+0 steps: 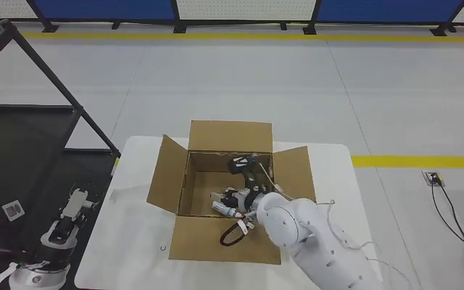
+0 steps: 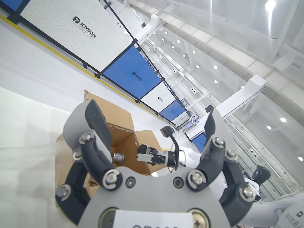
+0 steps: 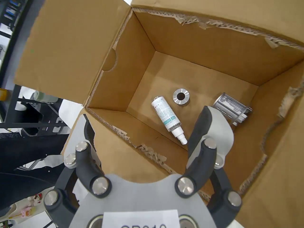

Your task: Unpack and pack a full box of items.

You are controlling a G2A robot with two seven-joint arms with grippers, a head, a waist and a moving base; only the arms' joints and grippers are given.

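Observation:
An open cardboard box (image 1: 230,135) stands in the middle of the white table (image 1: 333,167). On the floor of the box (image 3: 213,55) lie a white spray bottle (image 3: 167,117), a short metal ring (image 3: 181,97) and a ribbed metal cylinder (image 3: 231,109). My right gripper (image 3: 148,124) hangs open above the box's near wall, one finger over the inside close to the bottle's nozzle, holding nothing. In the top view that gripper (image 1: 235,197) sits above the box beside the bottle (image 1: 225,210). My left gripper (image 2: 152,119) is open and empty, pointing upward, off the table's left side (image 1: 78,197).
All the box flaps are folded outward, with torn edges. A black rack (image 1: 36,145) stands to the left of the table, close to the left arm. A black cable (image 1: 232,235) on my right wrist hangs over the box's front flap. Bare table surface lies right of the box.

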